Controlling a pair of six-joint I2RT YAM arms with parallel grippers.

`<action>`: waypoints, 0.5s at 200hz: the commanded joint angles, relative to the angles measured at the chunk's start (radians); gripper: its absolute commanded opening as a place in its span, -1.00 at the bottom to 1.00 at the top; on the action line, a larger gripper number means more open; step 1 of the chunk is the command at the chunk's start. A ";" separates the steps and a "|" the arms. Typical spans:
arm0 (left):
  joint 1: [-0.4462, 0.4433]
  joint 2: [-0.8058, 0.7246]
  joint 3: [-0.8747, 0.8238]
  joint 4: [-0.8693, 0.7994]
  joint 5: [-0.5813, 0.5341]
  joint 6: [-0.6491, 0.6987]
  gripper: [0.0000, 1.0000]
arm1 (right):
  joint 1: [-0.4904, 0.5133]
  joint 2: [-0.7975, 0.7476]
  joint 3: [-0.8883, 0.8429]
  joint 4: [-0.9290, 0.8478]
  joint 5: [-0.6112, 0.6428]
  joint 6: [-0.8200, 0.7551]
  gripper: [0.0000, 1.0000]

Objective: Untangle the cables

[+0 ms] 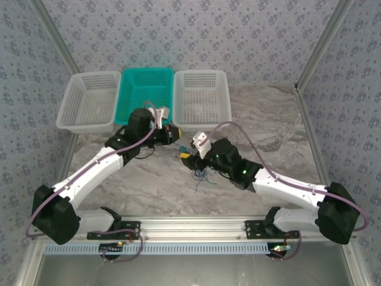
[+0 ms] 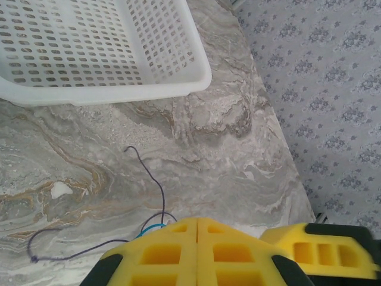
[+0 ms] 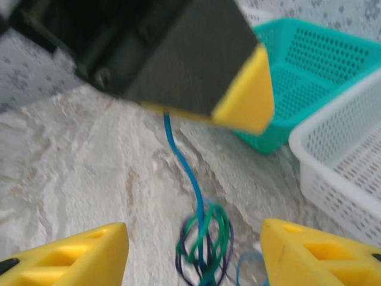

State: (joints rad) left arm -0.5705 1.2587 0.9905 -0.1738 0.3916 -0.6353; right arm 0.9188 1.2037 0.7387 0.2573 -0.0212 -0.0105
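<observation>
The cables hang as a small tangle over the marble table between the two arms. My left gripper is shut, its yellow fingers pressed together, with a blue cable coming out from under the tips. In the right wrist view that blue cable hangs taut from the left gripper down to a knot of green, blue and dark loops. My right gripper stands open around this knot, touching nothing. A dark cable trails loose across the marble.
Three baskets stand in a row at the back: a white basket, a teal basket and another white basket. The right gripper's yellow finger sits close beside my left fingers. Patterned walls enclose the table.
</observation>
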 commanded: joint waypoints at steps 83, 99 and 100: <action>-0.019 -0.027 0.062 -0.038 -0.043 0.036 -1.00 | -0.056 0.232 0.131 0.195 -0.260 0.019 -1.00; -0.019 -0.045 0.057 -0.051 -0.086 0.035 -0.48 | -0.058 0.230 0.128 0.188 -0.287 0.037 -1.00; -0.019 -0.047 0.057 -0.052 -0.088 0.035 -0.42 | -0.057 0.230 0.127 0.188 -0.287 0.038 -1.00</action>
State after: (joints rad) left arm -0.5831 1.2526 1.0225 -0.1993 0.3553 -0.6136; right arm 0.8623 1.4353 0.8368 0.3782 -0.2371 -0.0147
